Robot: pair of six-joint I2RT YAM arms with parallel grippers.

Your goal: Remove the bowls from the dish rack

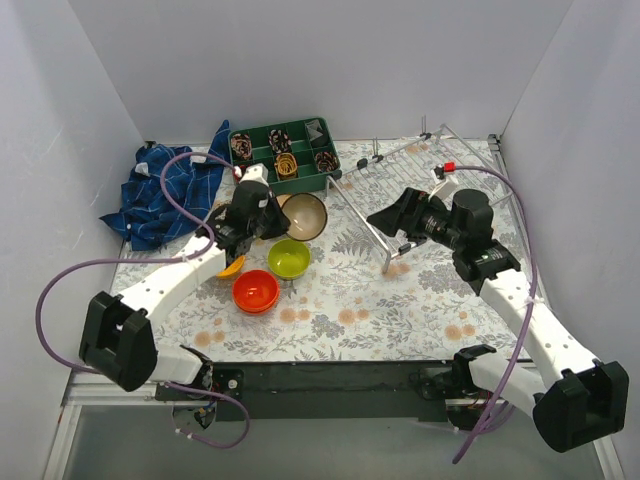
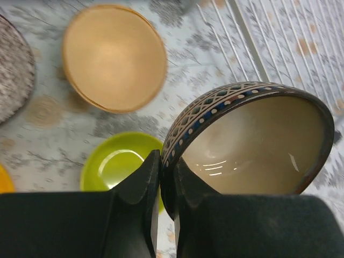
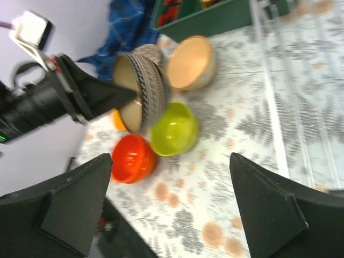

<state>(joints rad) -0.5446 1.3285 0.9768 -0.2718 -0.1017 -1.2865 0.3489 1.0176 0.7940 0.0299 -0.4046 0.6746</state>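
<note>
My left gripper is shut on the rim of the dark patterned bowl and holds it tilted above the table, over the lime green bowl. It also shows in the right wrist view. A beige bowl, the lime green bowl and a red-orange bowl sit on the table left of the dish rack. A yellow-orange bowl is partly hidden by the left arm. My right gripper is open and empty beside the rack's near left corner. No bowl shows in the rack.
A green compartment tray stands at the back. A blue checked cloth lies at the back left. A grey speckled bowl sits left of the beige bowl. White walls enclose the table on three sides.
</note>
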